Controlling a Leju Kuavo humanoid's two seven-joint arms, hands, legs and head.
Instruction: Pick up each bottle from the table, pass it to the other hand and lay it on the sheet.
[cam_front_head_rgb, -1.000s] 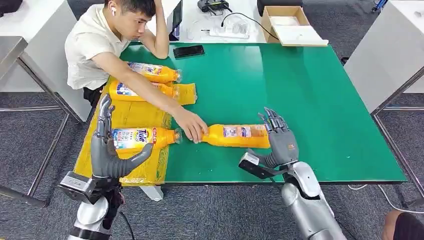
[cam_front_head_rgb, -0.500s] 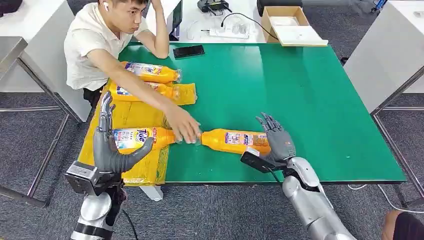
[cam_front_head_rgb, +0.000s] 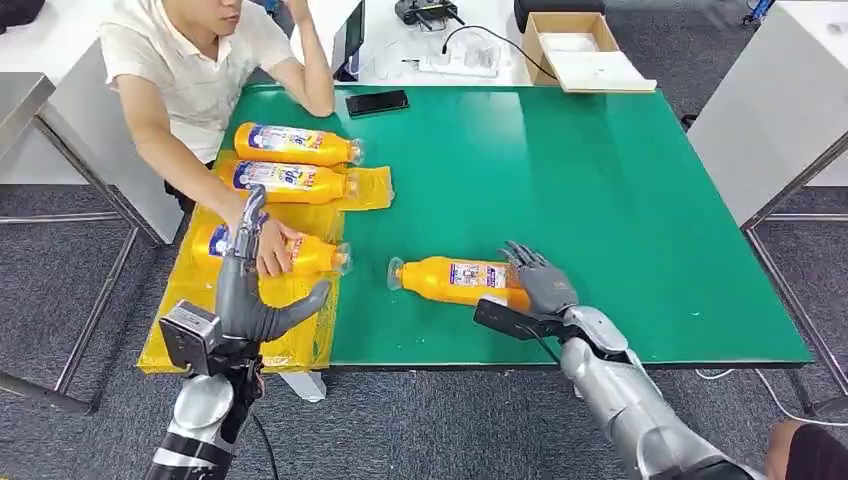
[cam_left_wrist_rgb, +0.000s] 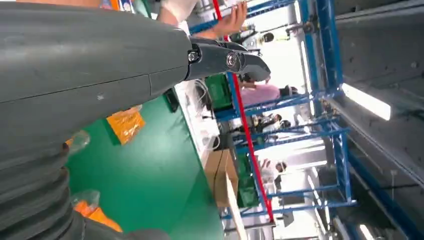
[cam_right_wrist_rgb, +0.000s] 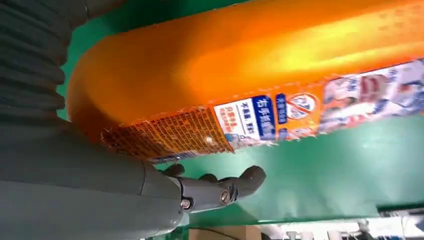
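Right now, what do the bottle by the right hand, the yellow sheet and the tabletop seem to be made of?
Bottle: looks like glossy orange plastic, with bright highlights and a printed label in the right wrist view.
Yellow sheet: probably thin plastic film; it wrinkles and shines.
Table: matte green mat-like surface, material uncertain, with soft, even reflections.

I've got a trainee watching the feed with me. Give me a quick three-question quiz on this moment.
1. True or false: the right hand is at the base of the bottle on the bare table.
2. How many bottles lie on the yellow sheet?
3. What rests on the nearest sheet bottle? A) the left hand B) a person's hand C) a phone

Key: 1 true; 2 three; 3 B
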